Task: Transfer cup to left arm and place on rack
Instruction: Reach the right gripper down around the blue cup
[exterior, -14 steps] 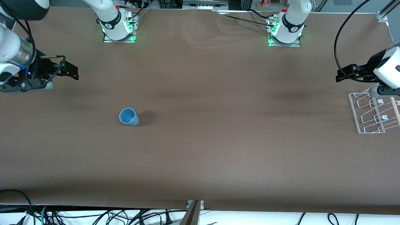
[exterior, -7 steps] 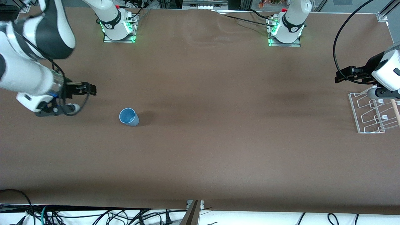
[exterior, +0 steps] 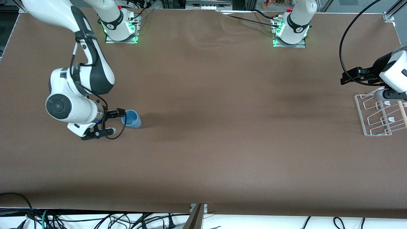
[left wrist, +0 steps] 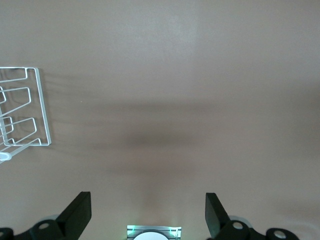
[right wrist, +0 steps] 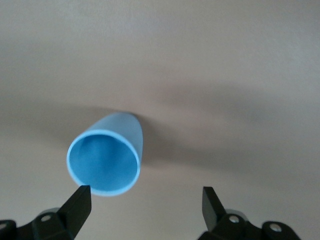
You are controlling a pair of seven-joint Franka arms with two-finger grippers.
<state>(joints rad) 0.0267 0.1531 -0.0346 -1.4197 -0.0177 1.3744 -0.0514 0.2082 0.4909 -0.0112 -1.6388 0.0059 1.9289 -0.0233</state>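
Toward the right arm's end of the table, about midway between its long edges, the right gripper (exterior: 122, 115) hangs with fingers spread wide, one fingertip (right wrist: 80, 199) just beside the rim of the cup (exterior: 130, 119) and the other well clear. A good grasp likely needs the jaws centred on the cup, then lowered before closing. The cup stands upright, mouth up, light blue, smooth and tapered. The left gripper (left wrist: 145, 212) waits, fingers apart, by the rack (exterior: 379, 114) at the left arm's end.
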